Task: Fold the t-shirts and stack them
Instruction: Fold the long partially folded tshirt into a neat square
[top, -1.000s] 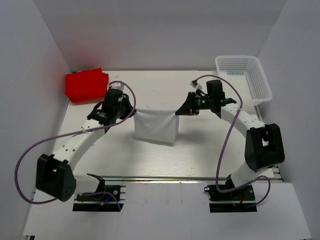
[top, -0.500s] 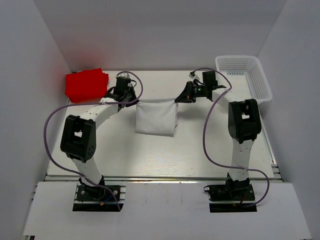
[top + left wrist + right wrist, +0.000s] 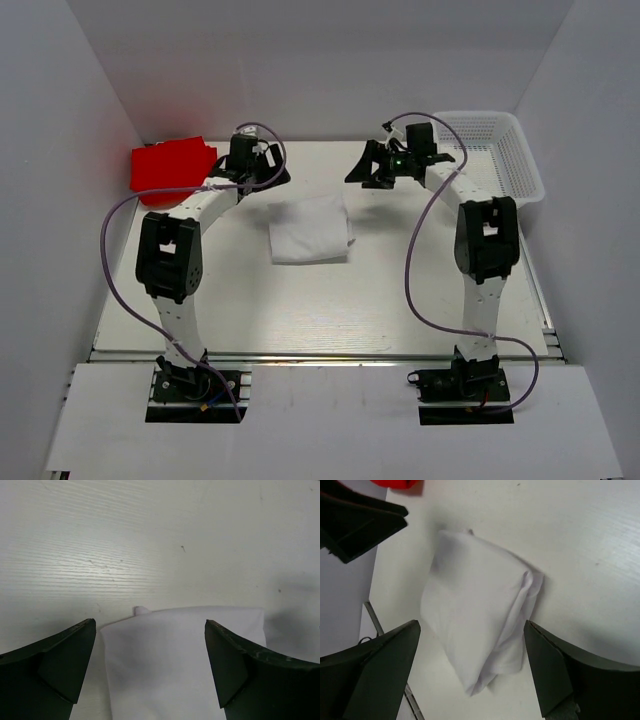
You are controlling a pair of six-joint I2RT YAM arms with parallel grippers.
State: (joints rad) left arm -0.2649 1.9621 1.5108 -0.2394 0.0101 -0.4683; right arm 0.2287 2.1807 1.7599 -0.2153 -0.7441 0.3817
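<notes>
Both pairs of jaws stand spread and empty. The folded white shirt (image 3: 311, 230) is soft, light, floppy — best pinched through all layers at two corners.

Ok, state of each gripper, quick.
Left gripper: open, holding nothing; the folded white t-shirt lies on the table below it.
Right gripper: open, holding nothing.
</notes>
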